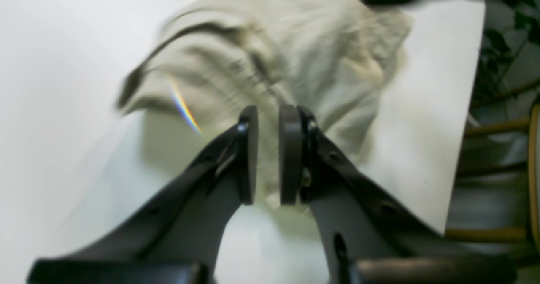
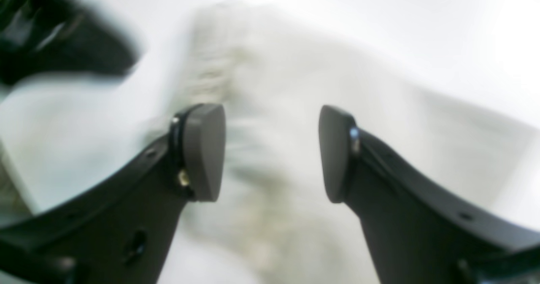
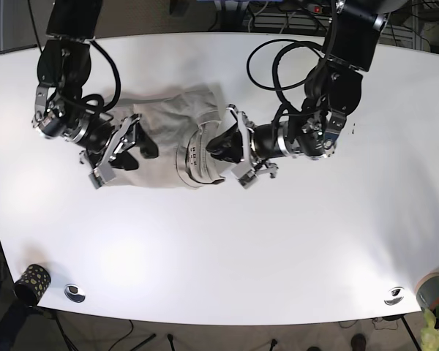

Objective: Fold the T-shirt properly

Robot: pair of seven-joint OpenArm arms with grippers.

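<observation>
Left wrist view: we have no cloth pinched, fold under way.

Our left gripper (image 1: pixel 267 155) has its pads nearly together with none of the beige T-shirt (image 1: pixel 295 64) clamped between them, and the shirt fans out ahead of it across the white table (image 1: pixel 50 85). Our right gripper (image 2: pixel 270 153) stands with jaws wide apart over pale, blurred fabric, gripping nothing we can make out. From the base view the T-shirt (image 3: pixel 168 124) lies crumpled between the two arms, long axis running side to side, collar end toward the left gripper (image 3: pixel 230 150), far end under the right gripper (image 3: pixel 121 150). We judge the left arm is moving empty over the shirt.
</observation>
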